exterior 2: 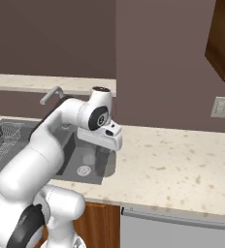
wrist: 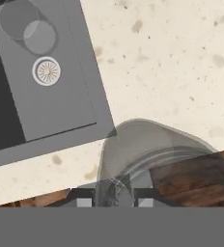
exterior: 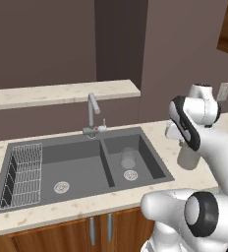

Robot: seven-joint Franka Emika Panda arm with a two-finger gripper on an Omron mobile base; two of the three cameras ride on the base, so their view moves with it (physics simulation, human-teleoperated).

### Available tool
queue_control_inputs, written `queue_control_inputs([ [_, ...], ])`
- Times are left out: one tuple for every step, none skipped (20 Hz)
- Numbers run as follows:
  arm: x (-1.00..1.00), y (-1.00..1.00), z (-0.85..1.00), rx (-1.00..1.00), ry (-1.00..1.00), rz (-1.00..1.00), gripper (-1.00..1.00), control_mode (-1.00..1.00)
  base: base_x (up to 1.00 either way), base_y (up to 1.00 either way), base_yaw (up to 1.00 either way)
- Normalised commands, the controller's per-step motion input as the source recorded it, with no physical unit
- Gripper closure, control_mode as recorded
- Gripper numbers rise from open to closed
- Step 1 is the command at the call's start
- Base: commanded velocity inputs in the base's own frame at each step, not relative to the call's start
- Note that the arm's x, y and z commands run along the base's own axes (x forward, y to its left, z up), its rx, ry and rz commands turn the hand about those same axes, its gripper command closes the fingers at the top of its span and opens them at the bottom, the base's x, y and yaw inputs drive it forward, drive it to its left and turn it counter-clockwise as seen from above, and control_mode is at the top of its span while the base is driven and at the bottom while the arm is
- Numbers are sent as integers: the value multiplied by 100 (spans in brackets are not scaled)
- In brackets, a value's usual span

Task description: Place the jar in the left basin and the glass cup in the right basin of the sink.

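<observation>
We held the jar [wrist: 133,159] clenched in our tool [wrist: 113,198] above the bench [exterior 2: 182,164], just right of the sink [exterior: 150,142], because it belonged in the left basin [exterior: 76,167]. The glass cup [exterior: 128,158] already stood in the right basin [exterior: 148,162].

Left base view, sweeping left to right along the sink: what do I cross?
Wire rack → left basin drain → tap → glass cup in the right basin → jar under the arm, over the counter.
</observation>
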Motion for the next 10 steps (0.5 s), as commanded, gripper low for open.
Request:
queue_control_inputs([
  [6,49,3,0,-33,24,100,-100,0,0,0],
  [7,50,5,0,-28,25,100,-100,0,0,0],
  [8,49,3,0,-23,26,100,-100,0,0,0],
  [9,48,0,0,-20,27,100,-100,0,0,0],
  [10,47,0,0,-19,27,100,-100,0,0,0],
  [13,47,0,0,-19,29,100,-100,0,0,0],
  [15,48,0,0,-17,30,100,-100,0,0,0],
  [13,47,0,0,-20,30,100,-100,0,0,0],
  [11,48,0,0,-21,30,100,-100,0,0,0],
  [9,46,0,0,-21,30,100,-100,0,0,0],
])
